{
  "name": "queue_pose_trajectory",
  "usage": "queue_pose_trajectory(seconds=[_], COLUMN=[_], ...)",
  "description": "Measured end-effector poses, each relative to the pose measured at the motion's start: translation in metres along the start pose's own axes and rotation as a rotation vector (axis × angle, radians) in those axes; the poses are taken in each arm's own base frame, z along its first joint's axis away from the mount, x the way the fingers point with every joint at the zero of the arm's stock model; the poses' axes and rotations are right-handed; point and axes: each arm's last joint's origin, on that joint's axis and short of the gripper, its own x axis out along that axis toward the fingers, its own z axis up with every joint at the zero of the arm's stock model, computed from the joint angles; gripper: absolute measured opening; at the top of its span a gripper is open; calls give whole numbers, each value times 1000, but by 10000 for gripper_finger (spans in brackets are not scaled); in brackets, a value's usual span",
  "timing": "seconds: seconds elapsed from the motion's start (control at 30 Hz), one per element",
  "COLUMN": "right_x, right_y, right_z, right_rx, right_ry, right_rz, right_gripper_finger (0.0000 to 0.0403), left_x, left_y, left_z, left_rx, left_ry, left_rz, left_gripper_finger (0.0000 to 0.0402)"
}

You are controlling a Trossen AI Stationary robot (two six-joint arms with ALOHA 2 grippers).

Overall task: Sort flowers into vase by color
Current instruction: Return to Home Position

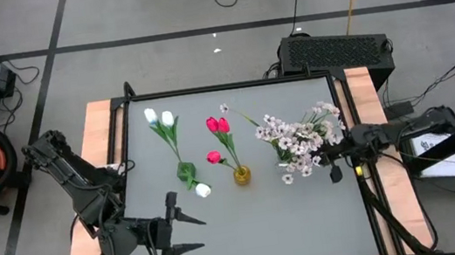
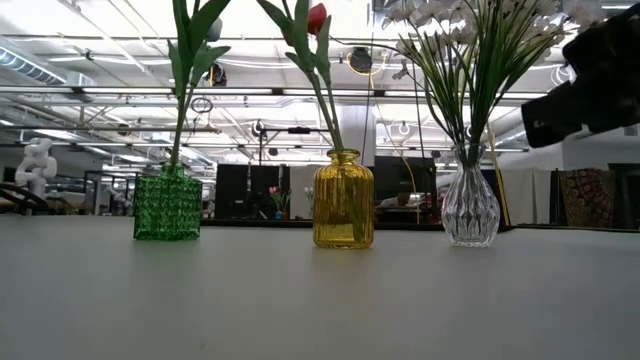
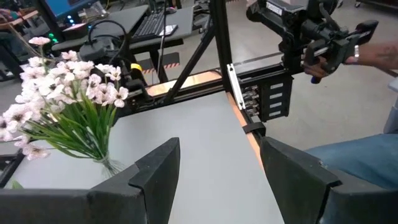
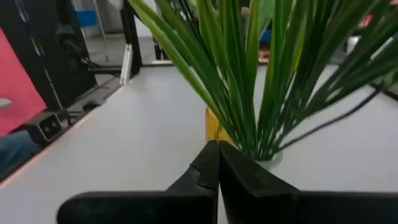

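Three vases stand in a row mid-table. A green vase holds white tulips. A yellow vase holds pink-red tulips. A clear glass vase holds sprays of whitish blossoms on green stems. My right gripper is shut with nothing in it. It points level at those stems from the table's right side, close in front of them. My left gripper stands open and holds nothing at the near left corner, raised above the table.
Bare grey table top lies between the vases and the near edge. Black frame rails run along the table's sides. Beyond the right edge a person's hand and a leg in jeans show in the left wrist view.
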Motion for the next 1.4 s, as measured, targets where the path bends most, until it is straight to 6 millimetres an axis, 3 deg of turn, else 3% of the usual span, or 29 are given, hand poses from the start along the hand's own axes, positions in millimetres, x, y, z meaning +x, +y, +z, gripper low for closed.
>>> queue_pose_trajectory(seconds=[0.43,0.57,0.77,0.83,1.4], right_x=[-4,-4,-4,-4,-4], right_y=[-6,-6,-6,-7,-9], right_z=[5,5,5,5,6], right_rx=[-27,-23,-30,-30,-45], right_ry=[-60,-59,-59,-59,-77], right_rz=[-44,-44,-49,-50,-134], right_gripper_finger=[0,0,0,0,0], left_x=[3,-12,-33,-39,-90], left_y=[11,29,60,71,100], left_z=[5,10,10,2,-120], left_rx=[98,95,98,80,-28], left_ry=[-26,-25,-66,-84,-236], left_rz=[110,105,-2,-24,-65], left_gripper_finger=[218,162,36,10,6])
